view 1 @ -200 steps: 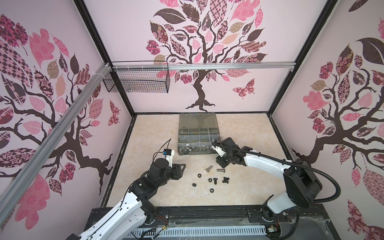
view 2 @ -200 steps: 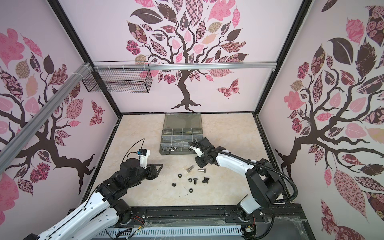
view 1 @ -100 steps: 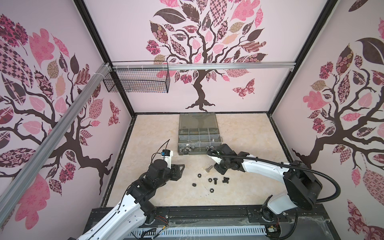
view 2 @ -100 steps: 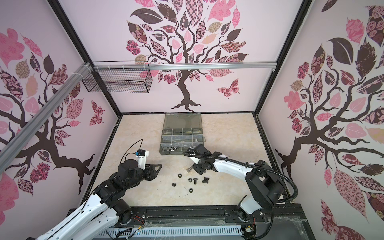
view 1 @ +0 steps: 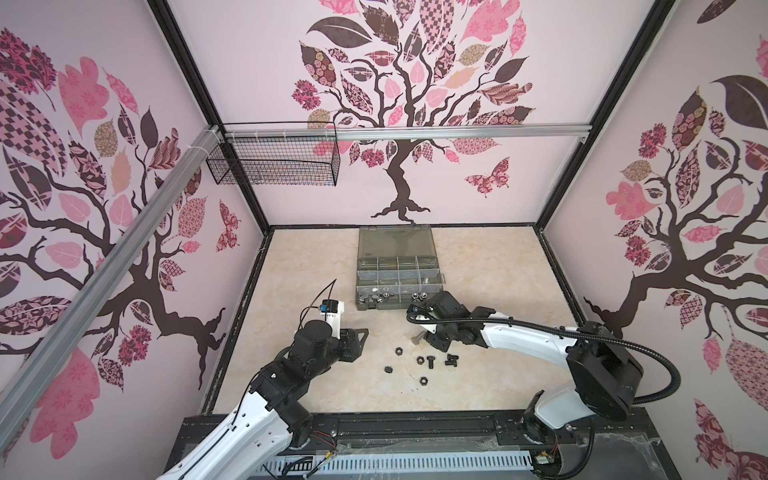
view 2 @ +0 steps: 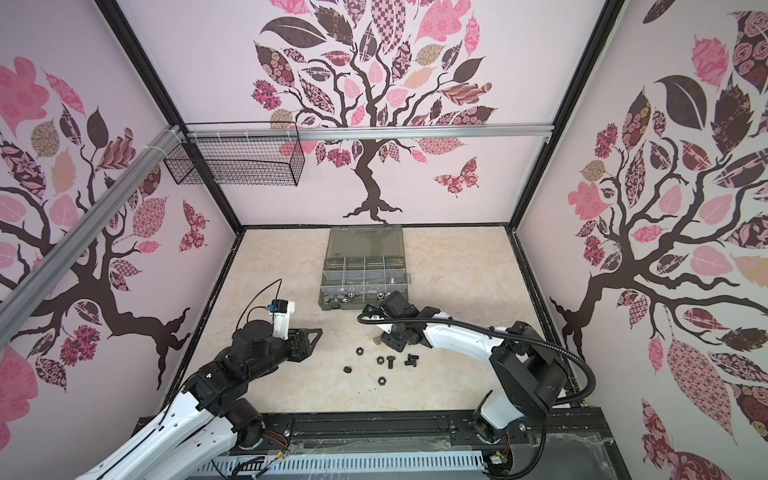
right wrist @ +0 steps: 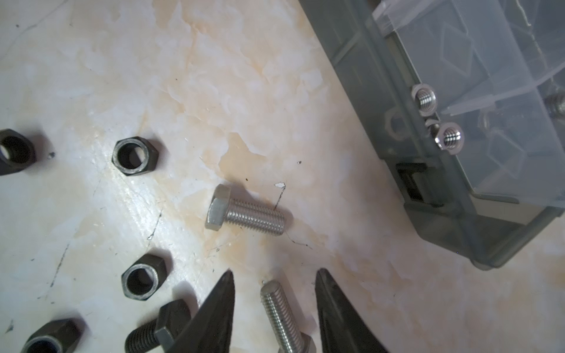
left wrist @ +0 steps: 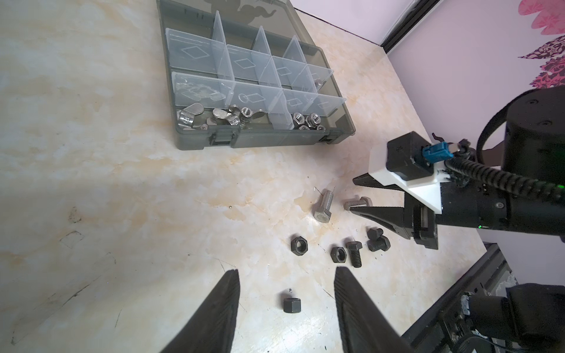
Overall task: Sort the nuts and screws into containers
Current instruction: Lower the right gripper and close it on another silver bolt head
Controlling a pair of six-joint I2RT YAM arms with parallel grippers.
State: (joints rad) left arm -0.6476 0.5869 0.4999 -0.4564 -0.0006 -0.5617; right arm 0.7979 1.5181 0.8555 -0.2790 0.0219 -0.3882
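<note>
1. The organiser case [view 1: 399,306] sits at the middle of the tabletop's [view 1: 307,274] far edge. Its lid [view 1: 395,243] lies flat open toward that edge.
2. In the case's near row, wing nuts [left wrist: 214,117] are heaped in the compartment at the left end. Silver hex nuts [left wrist: 308,119] lie in a compartment further right, with a divider between the two lots.
3. The right hand [right wrist: 274,272] is low over the tabletop, just in front of the case's near-right corner. Its fingers are apart and straddle a silver screw [right wrist: 279,314], with a gap on each side, so it is clamped on nothing.
4. A second silver screw [right wrist: 247,215] lies flat just ahead of those fingertips and touches neither.
5. Black nuts [left wrist: 299,245] and black screws [left wrist: 354,253] are scattered loose on the tabletop, between its middle and its near edge.
6. The left hand [left wrist: 286,270] hovers on the left-edge side of the scatter, with its fingers apart and holding nothing.
7. In the left wrist view a lone black nut [left wrist: 292,304] shows on the tabletop between the left fingers, but both top views put that hand well clear of it.
</note>
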